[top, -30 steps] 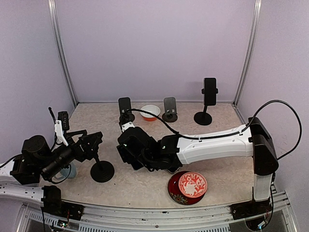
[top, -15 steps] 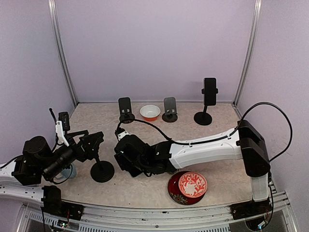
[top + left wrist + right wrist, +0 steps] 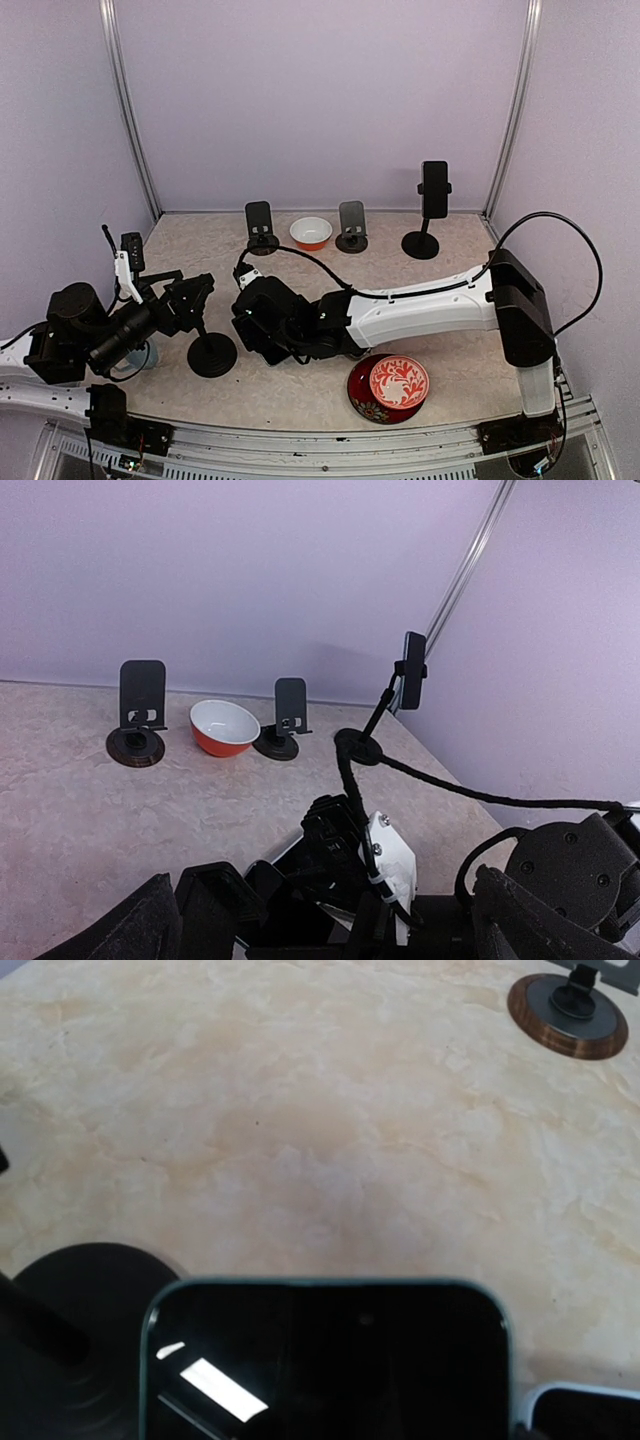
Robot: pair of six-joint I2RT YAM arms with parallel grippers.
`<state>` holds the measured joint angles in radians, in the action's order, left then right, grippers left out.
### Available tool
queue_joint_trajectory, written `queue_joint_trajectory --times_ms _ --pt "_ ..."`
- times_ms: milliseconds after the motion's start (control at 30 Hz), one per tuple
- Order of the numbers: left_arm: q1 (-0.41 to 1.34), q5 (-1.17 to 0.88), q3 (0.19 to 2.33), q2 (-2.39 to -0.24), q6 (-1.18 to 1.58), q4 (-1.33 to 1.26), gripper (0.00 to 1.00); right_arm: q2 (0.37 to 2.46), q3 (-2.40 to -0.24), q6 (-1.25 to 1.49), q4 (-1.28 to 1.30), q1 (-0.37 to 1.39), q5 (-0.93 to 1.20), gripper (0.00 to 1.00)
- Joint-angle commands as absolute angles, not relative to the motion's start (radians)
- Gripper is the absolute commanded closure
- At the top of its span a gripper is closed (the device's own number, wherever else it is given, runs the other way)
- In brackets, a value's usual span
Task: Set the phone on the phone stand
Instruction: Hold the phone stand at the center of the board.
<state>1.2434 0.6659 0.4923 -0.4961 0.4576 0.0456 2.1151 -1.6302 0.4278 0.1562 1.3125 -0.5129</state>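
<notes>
1. Your right gripper (image 3: 256, 322) is carrying the dark-screened phone with a pale teal rim (image 3: 325, 1360). The phone fills the bottom edge of the right wrist view and sits clear of the beige marbled tabletop (image 3: 330, 1140). I'd call that claw closed across the phone's body, not hanging open.
2. The target looks like the black phone stand with a round flat base (image 3: 212, 354), in the lower left of the top view, just beside the phone.
3. Your left gripper (image 3: 192, 296) is spread as wide as it goes, up by the top of that stand. As far as I can see, it's gripping nothing.
4. To do this step well, square the phone up with the cradle before you drop it in. Come down slowly, and only let go once it's properly seated. Stay off the pole, since that stand looks easy to tip.
5. Hard to make out:
   - The right fingers don't show in any view.
   - The phone is buried under the wrist in the top view.
   - The stand's cradle is black on black against the left gripper, so I can't tell whether they're touching.
</notes>
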Motion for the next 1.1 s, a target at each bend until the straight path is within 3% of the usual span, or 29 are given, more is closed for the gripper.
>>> queue_joint_trajectory --times_ms 0,333,633,1067 --pt "1.242 0.672 0.473 -0.476 0.442 0.104 0.01 2.089 -1.67 0.413 0.127 1.306 -0.536 0.27" --pt "1.241 0.669 0.478 -0.479 0.436 0.096 0.01 2.011 -1.615 0.393 0.085 1.289 -0.541 0.31" --pt "1.241 0.668 0.497 -0.464 0.442 0.114 0.01 1.822 -1.382 0.228 -0.232 1.246 -0.449 0.4" --pt "1.24 0.711 0.601 -0.425 0.435 0.201 0.01 1.837 -1.529 0.035 -0.359 1.244 -0.325 0.42"
